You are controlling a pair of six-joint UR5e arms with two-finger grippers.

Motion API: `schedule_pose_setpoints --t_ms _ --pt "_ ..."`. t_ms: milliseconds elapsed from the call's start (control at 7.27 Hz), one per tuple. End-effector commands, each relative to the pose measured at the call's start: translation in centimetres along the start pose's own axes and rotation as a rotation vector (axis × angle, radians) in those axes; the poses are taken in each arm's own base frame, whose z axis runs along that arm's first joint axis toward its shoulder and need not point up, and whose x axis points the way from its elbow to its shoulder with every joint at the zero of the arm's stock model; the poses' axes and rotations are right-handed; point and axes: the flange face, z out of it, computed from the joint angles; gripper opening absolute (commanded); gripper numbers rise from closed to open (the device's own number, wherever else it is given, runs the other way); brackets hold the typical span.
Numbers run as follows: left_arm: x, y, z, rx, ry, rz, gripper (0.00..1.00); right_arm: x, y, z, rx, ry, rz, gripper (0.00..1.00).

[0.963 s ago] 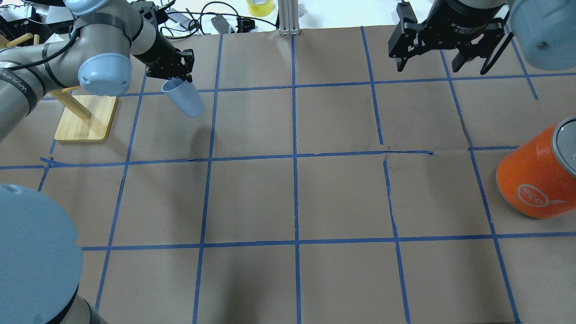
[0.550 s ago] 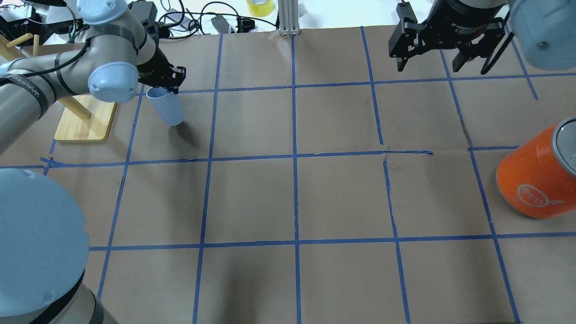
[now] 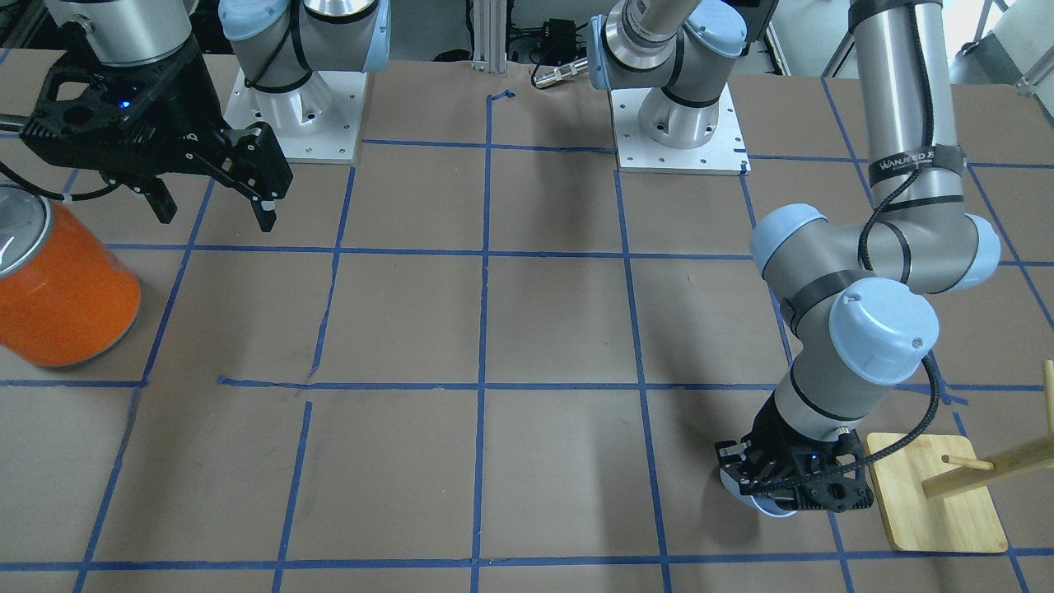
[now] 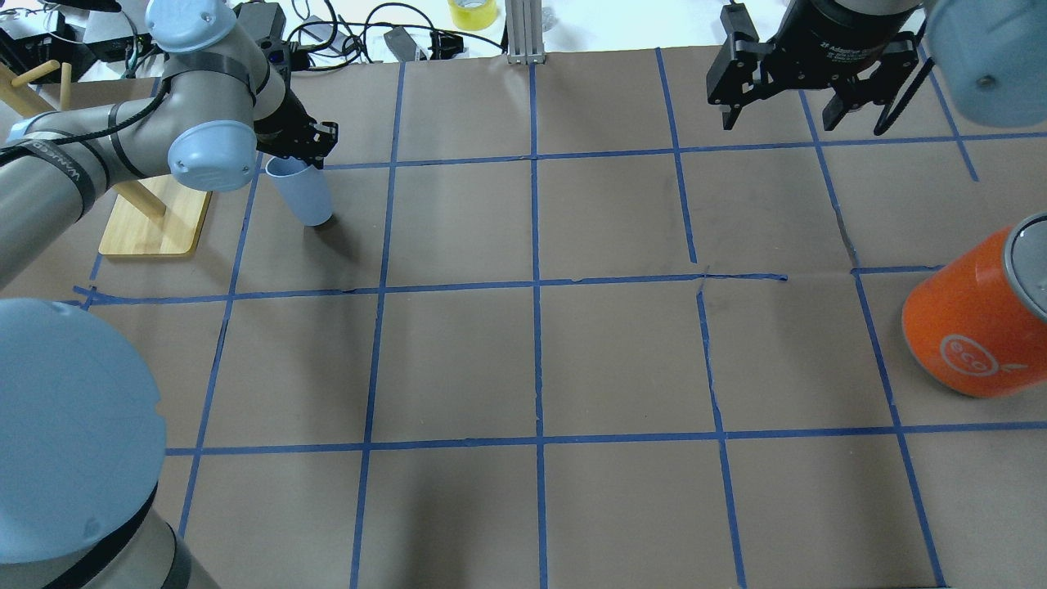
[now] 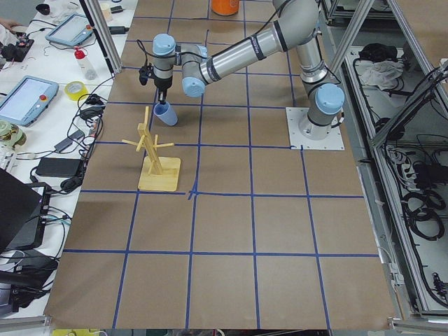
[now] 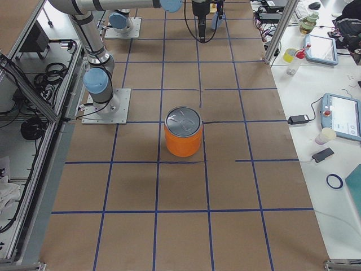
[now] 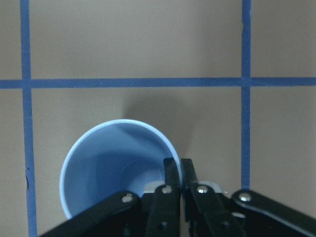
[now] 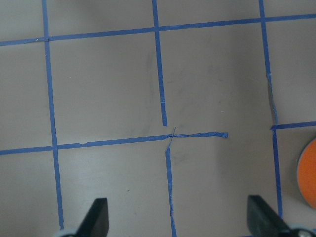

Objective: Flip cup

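Observation:
The cup (image 4: 303, 192) is a pale blue tumbler, mouth up and slightly tilted, with its base at or just above the brown paper at the far left of the table. My left gripper (image 4: 298, 155) is shut on its rim, one finger inside and one outside, as the left wrist view shows (image 7: 178, 170) over the cup's blue inside (image 7: 113, 168). The cup also shows in the front-facing view (image 3: 762, 504) under the gripper (image 3: 790, 486), and in the exterior left view (image 5: 166, 114). My right gripper (image 4: 779, 123) is open and empty above the far right of the table (image 8: 180, 222).
A wooden peg stand (image 4: 155, 217) on a bamboo base stands just left of the cup. A large orange can (image 4: 973, 327) with a silver top stands at the right edge. Blue tape lines grid the brown paper. Cables and a tape roll (image 4: 472, 12) lie beyond the far edge.
My left gripper has carried the cup leftward and down, and the cup has turned from strongly tilted to nearly upright. The right arm has not moved.

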Motion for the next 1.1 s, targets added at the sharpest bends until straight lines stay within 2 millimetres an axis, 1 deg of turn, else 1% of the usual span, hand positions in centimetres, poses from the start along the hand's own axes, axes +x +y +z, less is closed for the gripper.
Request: schedule_pose_setpoints --t_ms 0,138,275,413,550,688,963 --pt "1.4 0.4 -1.6 0.006 0.0 0.007 0.94 0.0 0.1 0.0 0.001 -0.001 0.0 1.0" --pt "2.2 0.9 -1.2 -0.009 0.004 0.016 1.0 0.0 0.1 -0.2 0.004 -0.001 0.0 1.0" --pt "3.3 1.1 -3.5 -0.029 0.009 0.03 1.0 0.0 0.0 -0.1 0.001 -0.001 -0.001 1.0" --pt "3.8 2.3 -6.2 -0.072 0.012 0.019 1.0 0.0 0.0 0.0 -0.001 -0.001 -0.001 1.0" --pt "4.6 3.8 -9.6 -0.108 0.015 0.001 1.0 0.0 0.0 0.0 0.001 -0.001 -0.001 1.0" --pt "6.7 5.7 -13.6 -0.124 0.016 -0.014 1.0 0.0 0.0 0.0 -0.001 -0.001 -0.001 1.0" --pt "12.5 10.9 -21.1 -0.138 -0.02 -0.036 1.0 0.0 0.0 0.0 -0.001 -0.001 -0.003 1.0"
